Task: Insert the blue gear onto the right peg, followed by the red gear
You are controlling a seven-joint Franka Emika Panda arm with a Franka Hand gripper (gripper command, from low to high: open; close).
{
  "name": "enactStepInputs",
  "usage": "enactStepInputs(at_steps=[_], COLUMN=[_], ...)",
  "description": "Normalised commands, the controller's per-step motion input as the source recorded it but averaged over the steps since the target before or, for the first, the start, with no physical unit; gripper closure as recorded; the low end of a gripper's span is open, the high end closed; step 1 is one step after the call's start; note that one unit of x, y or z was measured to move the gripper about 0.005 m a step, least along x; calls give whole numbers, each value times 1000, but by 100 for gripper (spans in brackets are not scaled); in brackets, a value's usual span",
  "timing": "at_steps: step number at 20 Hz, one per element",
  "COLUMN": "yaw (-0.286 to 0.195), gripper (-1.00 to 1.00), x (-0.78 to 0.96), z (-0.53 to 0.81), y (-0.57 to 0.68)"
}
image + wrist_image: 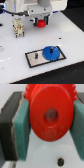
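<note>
The blue gear [49, 52] lies flat on the grey, black-bordered plate [33, 57], over the spot of the right peg, which shows through its centre hole. My gripper [41, 21] hangs at the back of the table and is shut on the red gear [41, 23], held clear of the plate. In the wrist view the red gear [50, 115] fills the middle, clamped between the two teal pads [20, 131]. A small dark hole [60, 161] shows in the white surface below the gear.
A short dark pin [36, 56] stands on the plate toward the exterior view's left. A beige and white blocky fixture [18, 27] stands on the white table [15, 62] at the exterior view's left, next to the gripper.
</note>
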Motion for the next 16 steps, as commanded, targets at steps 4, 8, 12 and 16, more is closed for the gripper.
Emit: enactStepInputs(at_steps=[4, 8, 12, 16], yaw=[0, 0, 0, 0], gripper=[100, 100, 100, 100], x=[542, 590, 652, 715], z=[445, 472, 482, 460], y=[-66, -44, -48, -37])
